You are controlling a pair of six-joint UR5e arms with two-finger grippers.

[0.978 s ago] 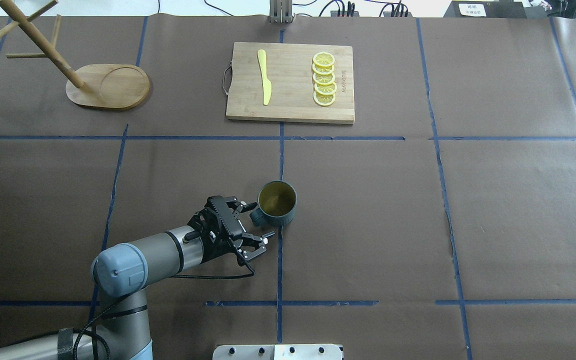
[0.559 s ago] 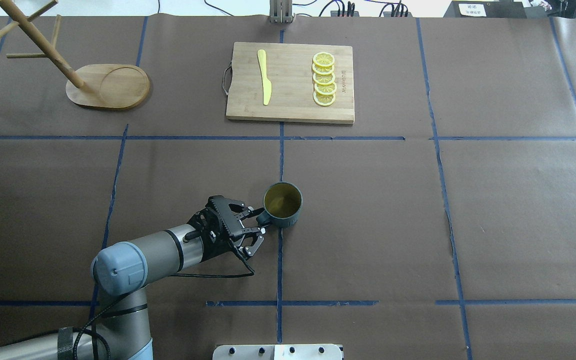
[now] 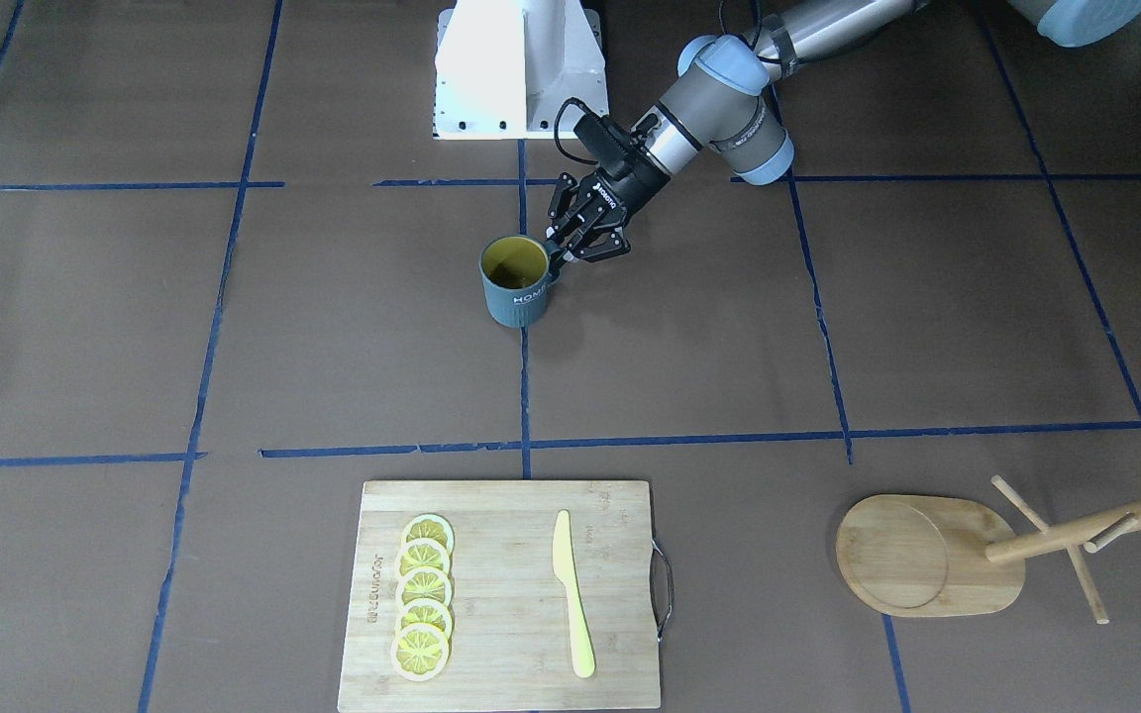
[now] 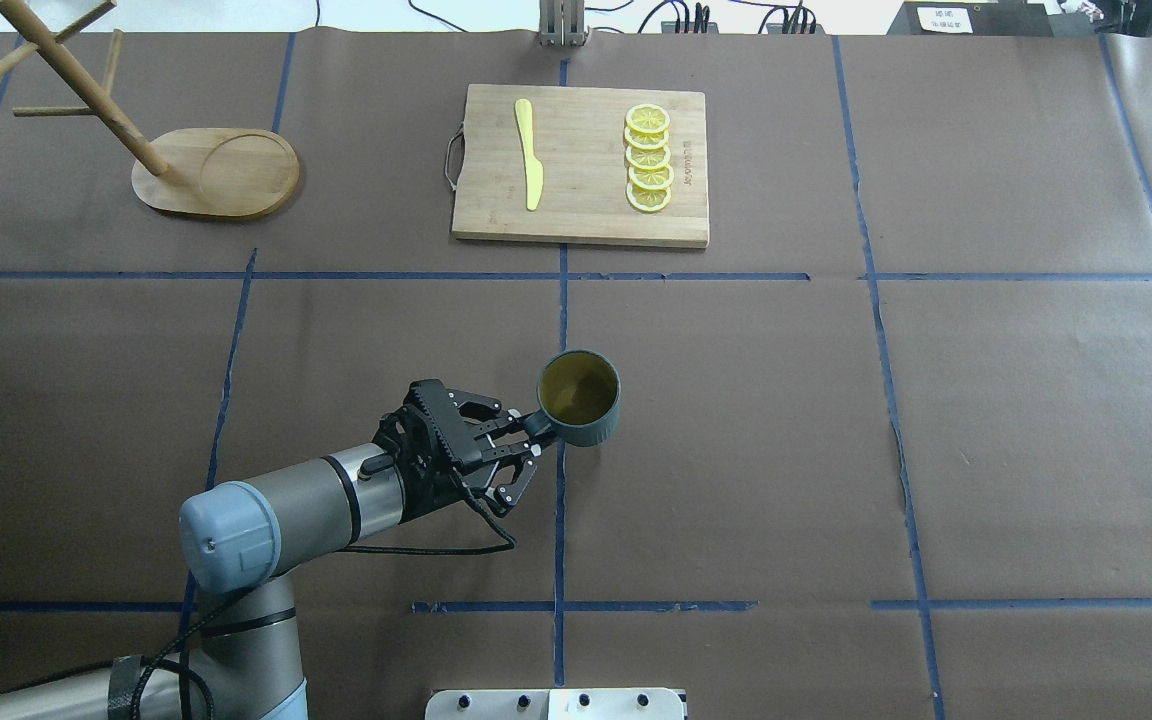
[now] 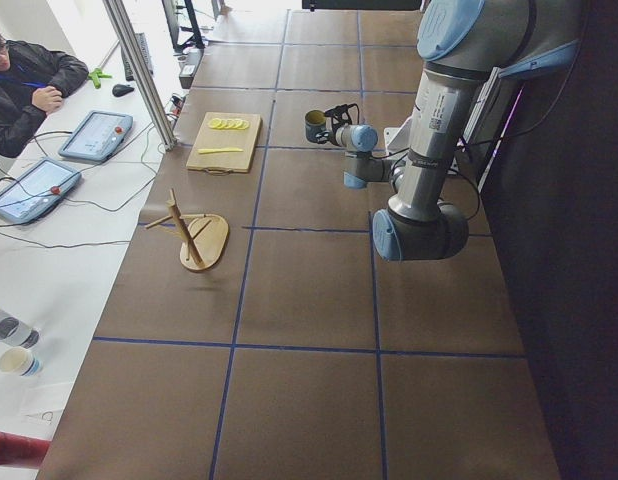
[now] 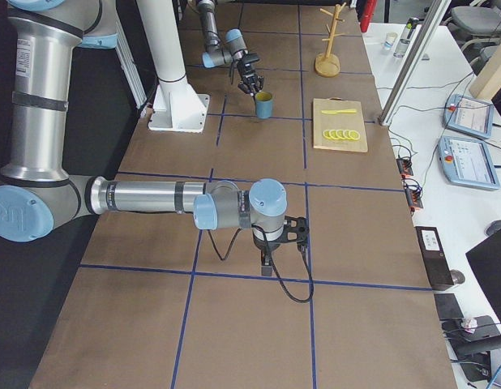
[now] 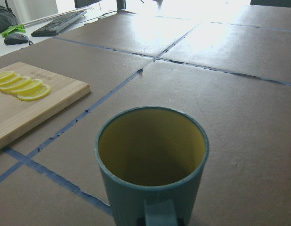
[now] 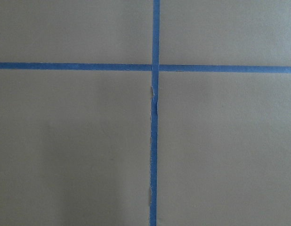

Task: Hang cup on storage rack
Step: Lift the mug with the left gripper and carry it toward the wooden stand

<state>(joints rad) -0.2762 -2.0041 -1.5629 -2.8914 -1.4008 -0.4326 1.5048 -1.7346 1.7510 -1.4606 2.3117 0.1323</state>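
Note:
The dark teal cup with a yellow inside is held upright just above the table's middle. "HOME" shows on its side in the front-facing view. My left gripper is shut on the cup's handle, from the cup's near left side. The left wrist view shows the cup close up with the handle at the bottom edge. The bamboo storage rack stands at the far left, its pegs bare. My right gripper shows only in the exterior right view, low over the table. It is open.
A bamboo cutting board lies at the far middle, with a yellow knife and several lemon slices on it. Blue tape lines cross the brown table cover. A person sits at a side table.
My left gripper has closed on the cup's handle. The cup has shifted right and slightly away from the robot and looks a little larger from overhead.

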